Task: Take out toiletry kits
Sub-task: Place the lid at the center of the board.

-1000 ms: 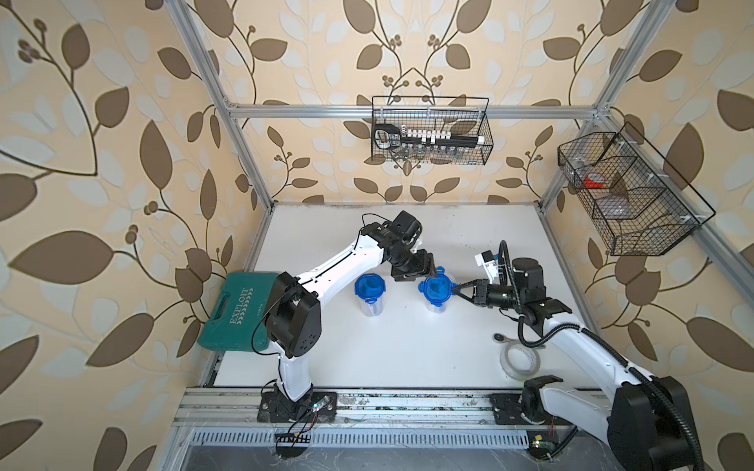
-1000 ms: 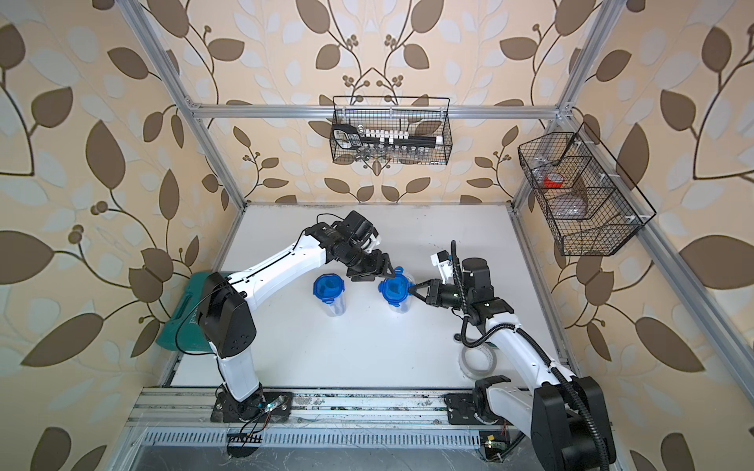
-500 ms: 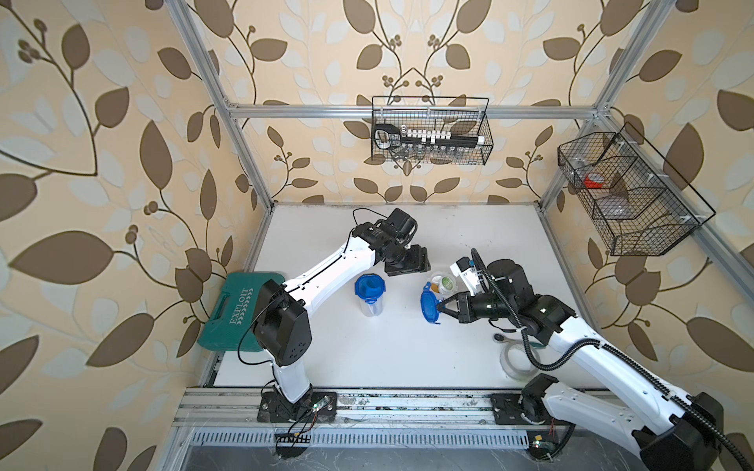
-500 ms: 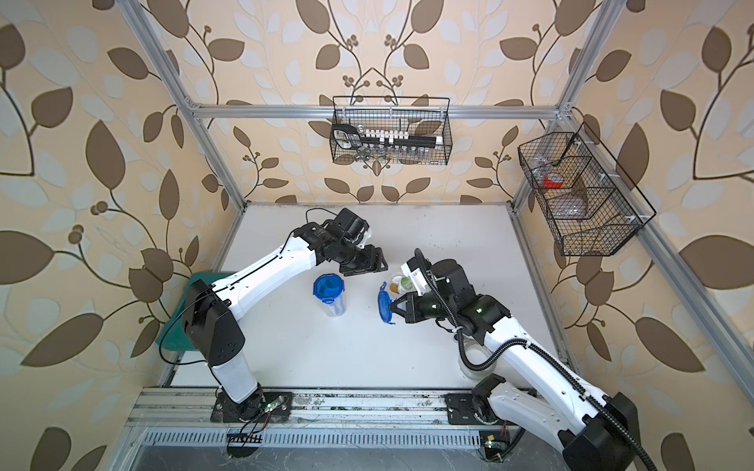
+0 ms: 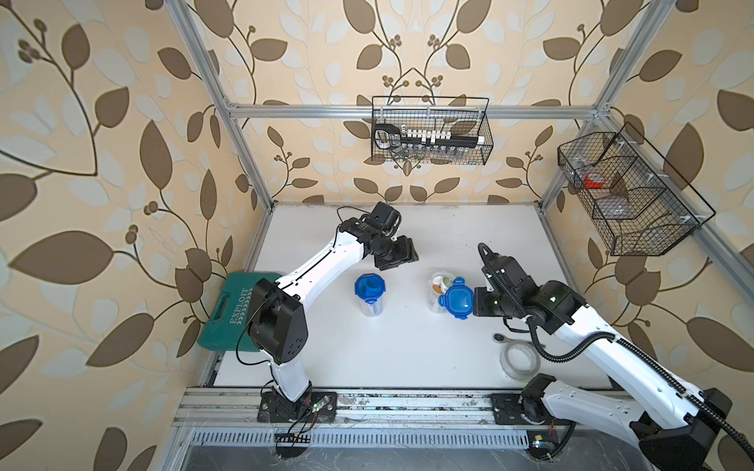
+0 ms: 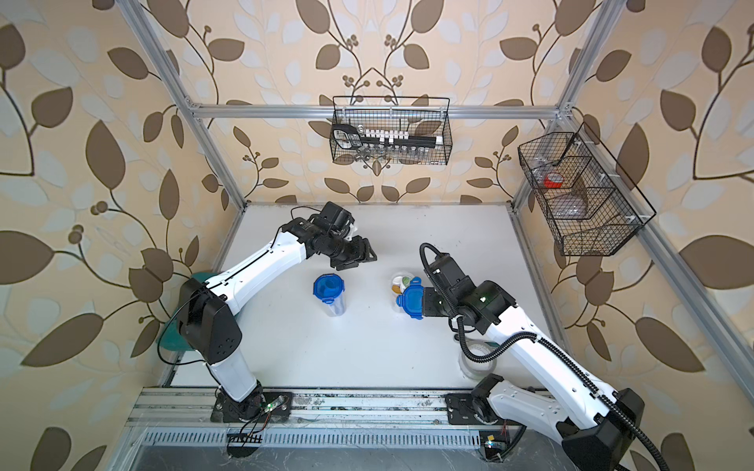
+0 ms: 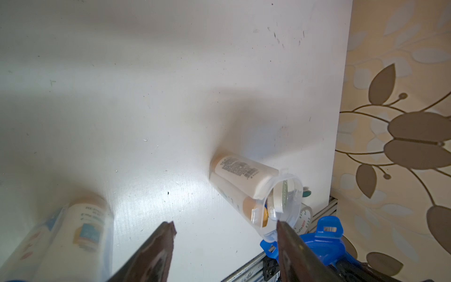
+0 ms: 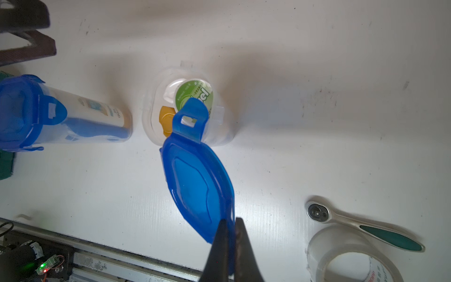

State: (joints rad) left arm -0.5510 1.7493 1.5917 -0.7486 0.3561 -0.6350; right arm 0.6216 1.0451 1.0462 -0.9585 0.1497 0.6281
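Beside the open jar [image 8: 220,133], the right pincer [image 8: 231,221] clenches the blue lid [image 8: 195,180], whose hanging tab could tip it, spilling the toiletries [image 8: 192,94]; the left pincer [image 7: 225,224] gapes empty.

White arms [image 5: 326,261], black joints [image 5: 277,322]; ribbed black cable [image 5: 546,359]; dark right claw [image 8: 230,222].

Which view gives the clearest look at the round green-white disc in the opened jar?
The right wrist view: the green-white disc faces the camera, print visible, the blue lid overlapping its edge. Both top views show it small; the left wrist view shows it edge-on.
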